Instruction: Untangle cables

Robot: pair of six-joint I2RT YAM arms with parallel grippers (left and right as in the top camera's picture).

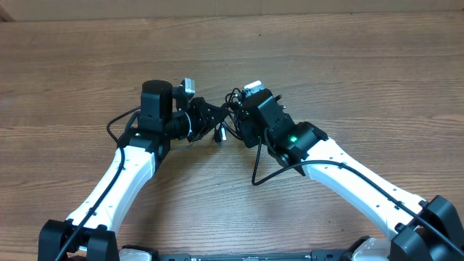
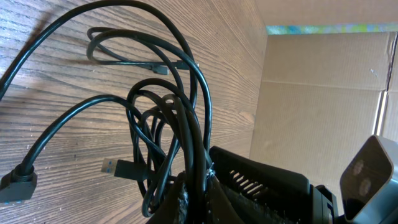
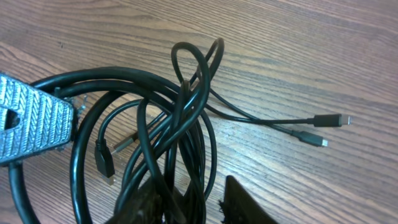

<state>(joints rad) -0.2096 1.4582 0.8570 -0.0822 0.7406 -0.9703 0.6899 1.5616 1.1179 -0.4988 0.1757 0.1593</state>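
While left fingers (image 2: pixel 183 205) clench 1 tangle of cables (image 2: pixel 193 143), hold of right fingers (image 3: pixel 242 202) unclear, 4 plugs (image 3: pixel 333 119) showing.

A brown wood-grain bench (image 1: pixel 72 58) lies under soft, even light, and beyond the bench's far edge stands a plain tan cardboard wall (image 2: pixel 311 112) with a crease across it, topped by a thin, blurred strip (image 2: pixel 329 28) of blue-green colour.

We could read no text, label, brand, number or sign anywhere: none on the cables (image 2: pixel 186 106), the arms (image 1: pixel 116 174), the table (image 1: pixel 348 65) or the cardboard (image 2: pixel 311 93).
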